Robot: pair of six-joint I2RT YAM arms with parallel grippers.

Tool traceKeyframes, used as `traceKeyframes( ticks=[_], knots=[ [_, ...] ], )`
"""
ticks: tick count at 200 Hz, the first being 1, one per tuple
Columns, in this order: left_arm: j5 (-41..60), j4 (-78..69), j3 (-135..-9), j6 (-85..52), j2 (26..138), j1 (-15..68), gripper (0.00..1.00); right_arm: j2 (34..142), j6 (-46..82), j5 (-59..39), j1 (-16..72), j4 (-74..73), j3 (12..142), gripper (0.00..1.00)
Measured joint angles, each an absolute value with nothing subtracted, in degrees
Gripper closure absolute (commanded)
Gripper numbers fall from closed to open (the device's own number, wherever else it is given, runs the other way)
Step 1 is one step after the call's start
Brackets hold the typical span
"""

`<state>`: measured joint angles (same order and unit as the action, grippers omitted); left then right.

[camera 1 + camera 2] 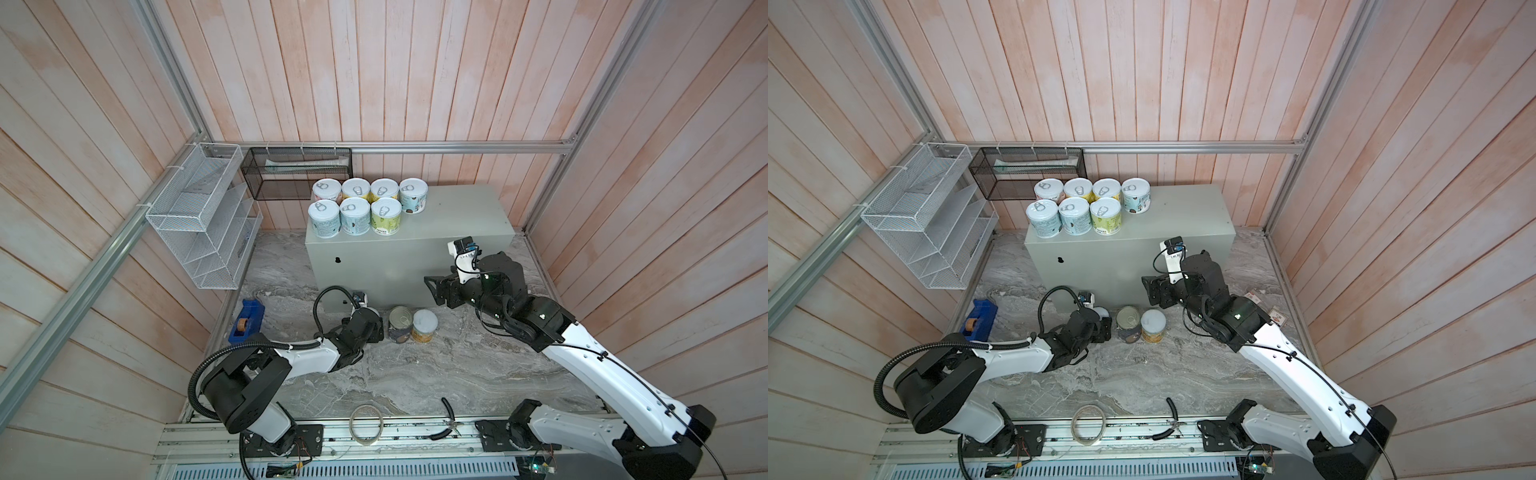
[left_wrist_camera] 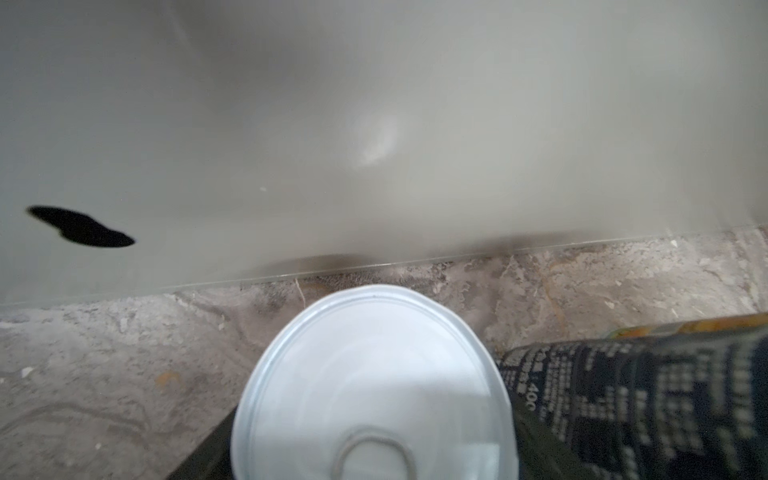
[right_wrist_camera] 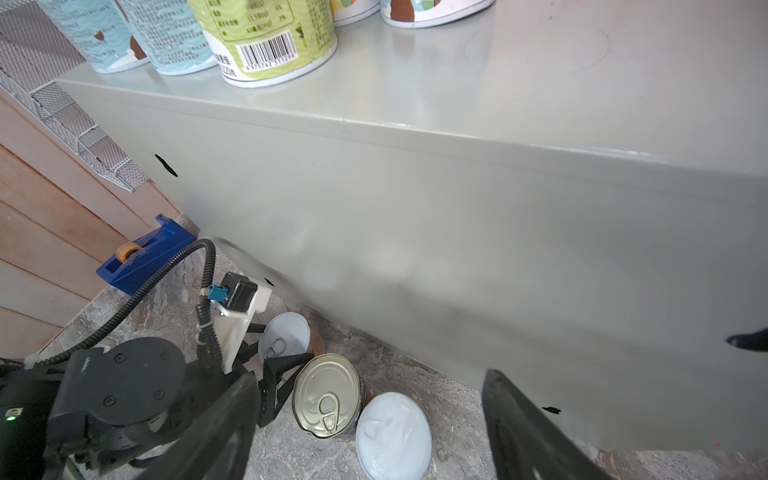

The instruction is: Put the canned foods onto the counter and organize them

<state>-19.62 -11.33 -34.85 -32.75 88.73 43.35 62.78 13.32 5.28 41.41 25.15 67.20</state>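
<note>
Left gripper (image 1: pixel 1103 321) clamped round the short silver-lidded can (image 2: pixel 374 374), upright on marble (image 1: pixel 415 374), seemingly ready for lifting to the worktop (image 1: pixel 457 216) above it (seven cans (image 1: pixel 355 214) ranked there); right gripper (image 1: pixel 432 289) gapes empty, held clear.

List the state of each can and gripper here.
seven cans: upright on the counter, two rows.
short can: upright on marble, gripped.
navy can: upright on marble.
white-lidded can: upright on marble.
left gripper: shut on short can.
right gripper: open, empty.

Barcode (image 3: pixel 266 50) 6975742511296 on green-labelled can (image 3: pixel 257 20)
</note>
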Motion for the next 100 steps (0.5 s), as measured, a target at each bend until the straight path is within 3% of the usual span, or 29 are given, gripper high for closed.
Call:
traceKeyframes(
  ticks=[8, 19, 26, 100],
  knots=[
    [-19.8, -11.2, -34.8, -32.8, 88.6, 43.4, 0.6, 62.8, 13.3, 5.3, 41.4, 25.0, 67.0, 0.17],
    [-19.9, -10.7, -34.7, -32.8, 88.3, 43.4, 0.88, 62.8, 13.4, 5.3, 41.4, 24.7, 66.7, 0.17],
    [-20.0, -10.0, -34.7, -32.8, 88.0, 43.4, 1.0, 62.8, 13.4, 5.3, 41.4, 24.5, 66.5, 0.17],
    [-21.6, 3.0, -29.7, -35.2, 76.5, 46.9, 1.0, 62.8, 13.6, 5.0, 41.1, 22.7, 65.9, 0.18]
  ],
)
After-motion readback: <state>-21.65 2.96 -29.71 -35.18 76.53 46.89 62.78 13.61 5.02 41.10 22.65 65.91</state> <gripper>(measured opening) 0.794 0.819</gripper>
